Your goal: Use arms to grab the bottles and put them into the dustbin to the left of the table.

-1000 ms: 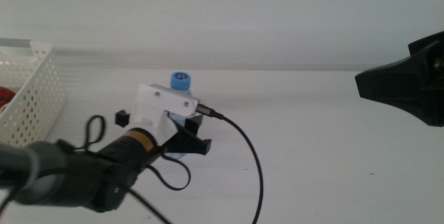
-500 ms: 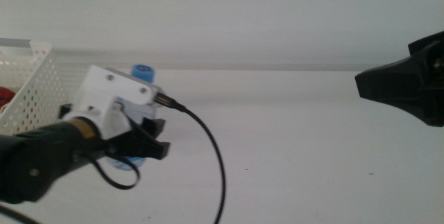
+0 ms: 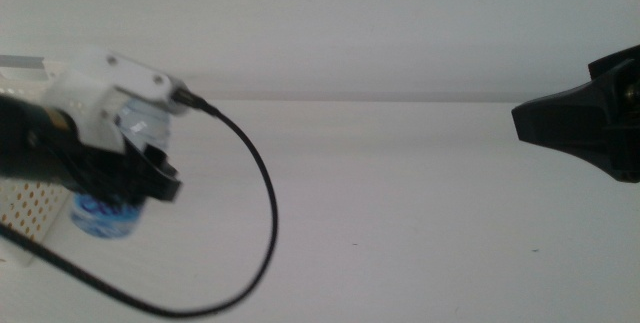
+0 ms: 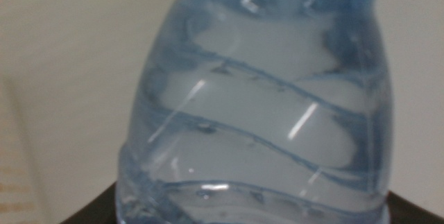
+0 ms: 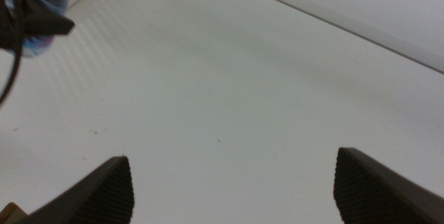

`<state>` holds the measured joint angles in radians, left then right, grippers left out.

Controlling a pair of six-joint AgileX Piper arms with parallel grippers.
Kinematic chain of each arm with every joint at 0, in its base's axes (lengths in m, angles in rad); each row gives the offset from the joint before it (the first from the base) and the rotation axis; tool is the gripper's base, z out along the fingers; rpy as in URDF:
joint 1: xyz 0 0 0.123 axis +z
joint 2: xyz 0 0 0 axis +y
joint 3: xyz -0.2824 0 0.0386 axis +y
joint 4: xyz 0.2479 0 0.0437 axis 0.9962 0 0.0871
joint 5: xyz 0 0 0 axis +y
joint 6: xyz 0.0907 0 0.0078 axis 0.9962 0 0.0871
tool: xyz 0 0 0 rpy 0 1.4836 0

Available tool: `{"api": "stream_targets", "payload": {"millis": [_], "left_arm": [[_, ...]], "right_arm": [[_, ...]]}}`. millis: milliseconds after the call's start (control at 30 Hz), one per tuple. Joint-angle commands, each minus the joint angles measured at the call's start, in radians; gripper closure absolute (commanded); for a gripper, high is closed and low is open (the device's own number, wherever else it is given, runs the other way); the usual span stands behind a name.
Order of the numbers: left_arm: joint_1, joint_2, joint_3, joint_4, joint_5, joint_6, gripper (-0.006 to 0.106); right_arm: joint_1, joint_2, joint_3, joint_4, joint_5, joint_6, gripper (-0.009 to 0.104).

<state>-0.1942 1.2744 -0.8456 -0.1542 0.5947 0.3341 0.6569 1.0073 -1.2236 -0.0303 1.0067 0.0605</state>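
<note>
Carrying the clear water bottle [image 3: 108,213] clamped in its jaws, the left gripper [image 3: 130,178] should clear the dustbin [image 3: 25,203] wall before releasing, while the right gripper [image 5: 232,182] waits open.

Left arm [image 3: 40,148]: a dark, nearly black body, showing a yellow-orange patch near the wrist. White angular housing [image 3: 110,88] sitting on the wrist, showing two small dark screw dots on its upper face. Thick black cable [image 3: 262,213] running from a plug at the housing's edge in a long loop. Left end effector [image 3: 140,178]: black, angular, blurred. Right end effector [image 5: 232,186]: two dark wedge-shaped jaws, matte, showing as a black angular mass in the middle view.
</note>
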Motion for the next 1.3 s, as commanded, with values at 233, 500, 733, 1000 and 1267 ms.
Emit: {"api": "stream_targets", "payload": {"millis": [233, 500, 733, 1000, 1267], "left_arm": [[0.197, 0.107, -0.287, -0.018, 0.338, 0.183, 0.102], [0.334, 0.294, -0.524, -0.026, 0.526, 0.278, 0.102], [0.445, 0.445, -0.720, -0.018, 0.653, 0.347, 0.102], [0.527, 0.575, -0.916, 0.053, 0.708, 0.346, 0.102], [0.622, 0.692, -1.005, 0.051, 0.703, 0.375, 0.102]], "right_arm": [[0.002, -0.004, -0.006, -0.007, -0.004, -0.009, 0.018], [0.002, -0.004, -0.006, -0.007, -0.004, -0.009, 0.018], [0.002, -0.004, -0.006, -0.007, -0.004, -0.009, 0.018], [0.002, -0.004, -0.006, -0.007, -0.004, -0.009, 0.018], [0.002, -0.004, -0.006, -0.007, -0.004, -0.009, 0.018]]}}
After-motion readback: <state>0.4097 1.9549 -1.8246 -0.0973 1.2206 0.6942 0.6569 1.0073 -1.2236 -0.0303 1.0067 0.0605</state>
